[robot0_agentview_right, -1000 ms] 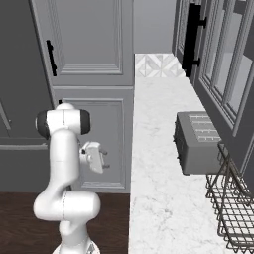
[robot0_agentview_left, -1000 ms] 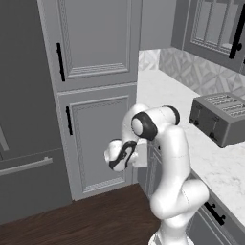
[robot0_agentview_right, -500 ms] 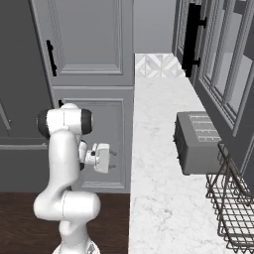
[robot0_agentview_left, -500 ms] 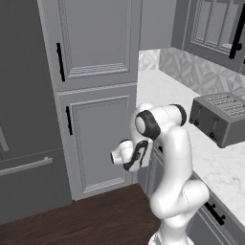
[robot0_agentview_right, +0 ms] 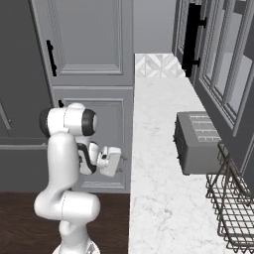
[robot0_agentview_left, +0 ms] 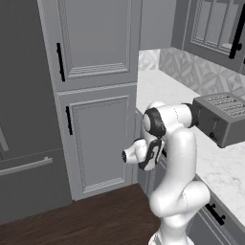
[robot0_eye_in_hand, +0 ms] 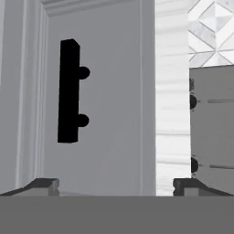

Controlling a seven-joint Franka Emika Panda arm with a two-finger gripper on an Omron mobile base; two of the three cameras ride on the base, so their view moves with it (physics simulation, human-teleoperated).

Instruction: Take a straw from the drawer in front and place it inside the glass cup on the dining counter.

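**A:** Where is the drawer (robot0_eye_in_hand: 105, 114)?

**B:** Straight ahead of the gripper (robot0_eye_in_hand: 116, 187), close up. In the hand view its grey recessed-panel front faces the camera. The short black bar handle (robot0_eye_in_hand: 68, 91) is left of centre and stands on end there, because the view is rolled. The handle lies well beyond the fingertips (robot0_eye_in_hand: 45, 185), with no contact.

**A:** And the pincer?

**B:** It is spread wide with nothing between the two tips. One tip sits at the lower left of the hand view and the other at the lower right.

**A:** How is the arm (robot0_agentview_left: 174, 158) posed?

**B:** It is folded tight. It rises from the base to a dark-jointed elbow (robot0_agentview_left: 155, 122) at about worktop height, then doubles back down. The wrist (robot0_agentview_right: 106, 161) is held low and level. It points right, at the cabinet front below the marble worktop (robot0_agentview_right: 154, 149), just beside that face.

**A:** What is around it?

**B:** The worktop's thick white edge (robot0_eye_in_hand: 171, 91) borders the drawer front. On the slab stands a grey toaster (robot0_agentview_right: 196, 141), and nearer, on the right, a wire basket (robot0_agentview_right: 238, 208). Patterned tiles (robot0_agentview_left: 201, 72) back the worktop at its far end. The tall grey cabinet doors (robot0_agentview_left: 95, 38) with black handles stand to the left, over a dark wood floor (robot0_agentview_left: 95, 215).
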